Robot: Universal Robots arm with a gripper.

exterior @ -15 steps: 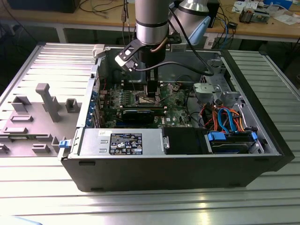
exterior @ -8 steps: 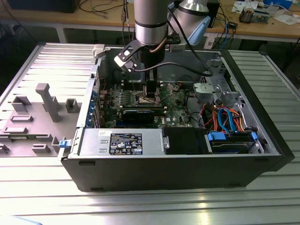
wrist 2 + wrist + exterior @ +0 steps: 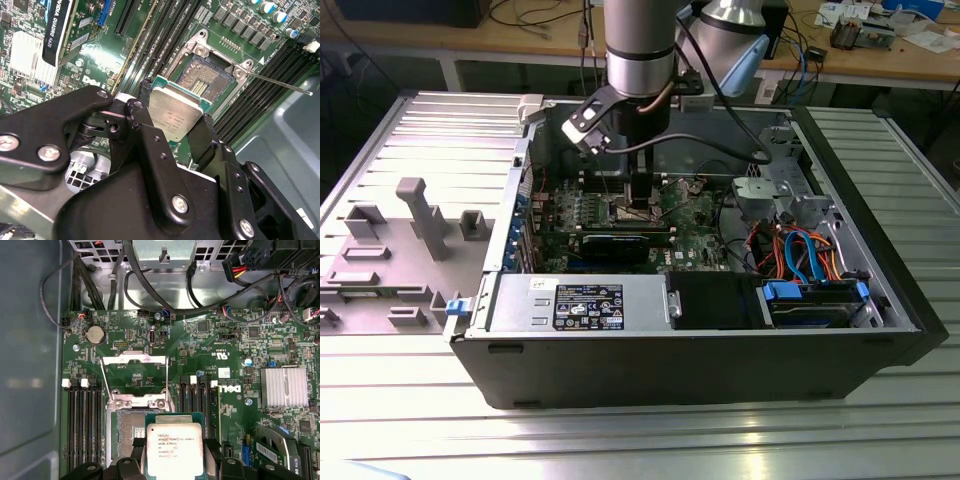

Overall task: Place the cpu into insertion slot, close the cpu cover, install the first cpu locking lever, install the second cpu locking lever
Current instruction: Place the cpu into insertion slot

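Observation:
My gripper (image 3: 174,119) is shut on the cpu (image 3: 176,111), a flat square chip with a dull silver top, pinched at two opposite edges between the black fingers (image 3: 202,131). In the first wrist view the cpu (image 3: 174,447) hangs just above the insertion slot (image 3: 124,432) and is shifted to one side, so part of the slot's contact field (image 3: 204,79) is uncovered. The cpu cover (image 3: 134,359), a thin metal frame, stands swung open beyond the slot. A thin locking lever rod (image 3: 280,83) sticks out sideways. In the exterior view the gripper (image 3: 640,198) reaches down inside the open computer case.
Long black memory slots (image 3: 85,420) flank the socket on both sides. A black graphics card (image 3: 59,30) and a finned heatsink (image 3: 283,386) lie nearby. Cables (image 3: 150,285) hang beyond the board. The grey drive cage (image 3: 775,195) and the power supply (image 3: 582,303) hem in the board.

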